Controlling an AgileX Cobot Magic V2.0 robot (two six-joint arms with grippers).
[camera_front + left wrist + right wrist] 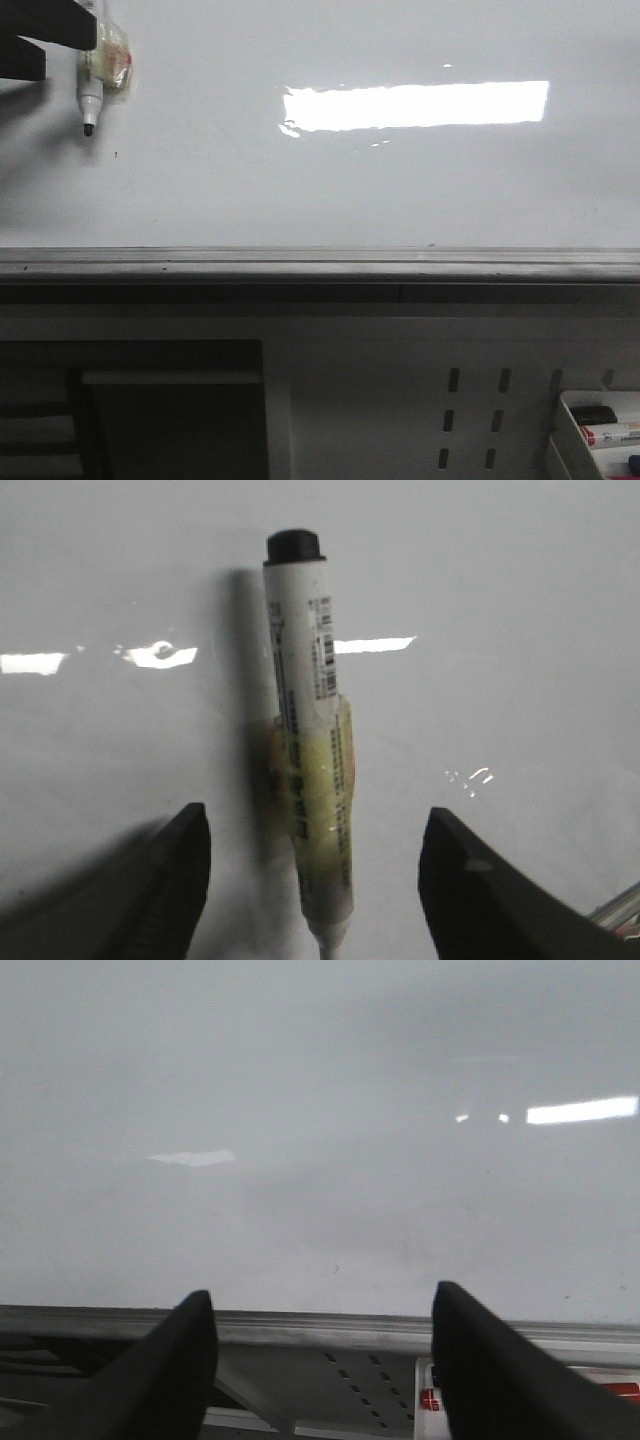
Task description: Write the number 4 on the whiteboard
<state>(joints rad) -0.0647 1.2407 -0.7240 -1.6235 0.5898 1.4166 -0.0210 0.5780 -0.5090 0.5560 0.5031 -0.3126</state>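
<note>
The whiteboard [400, 200] is glossy white with a bright rectangular reflection, and no number 4 shows on it, only a tiny black speck [115, 154]. A white marker [92, 85] with yellowish tape round its barrel hangs at the board's upper left, its black tip [88, 128] pointing down, close to the surface. My left gripper [315, 825] is open: its dark fingers [180, 870] stand wide on both sides of the marker [305, 740] without touching it. The marker's tip runs out of the left wrist view between them. My right gripper [322, 1305] is open and empty, facing the board's lower edge.
A grey metal ledge [320, 262] runs along the board's bottom, also in the right wrist view [330, 1325]. Below it is a grey perforated panel [470, 410]. A white tray [572, 415] holding spare markers sits at the lower right. A dark opening [170, 420] lies lower left.
</note>
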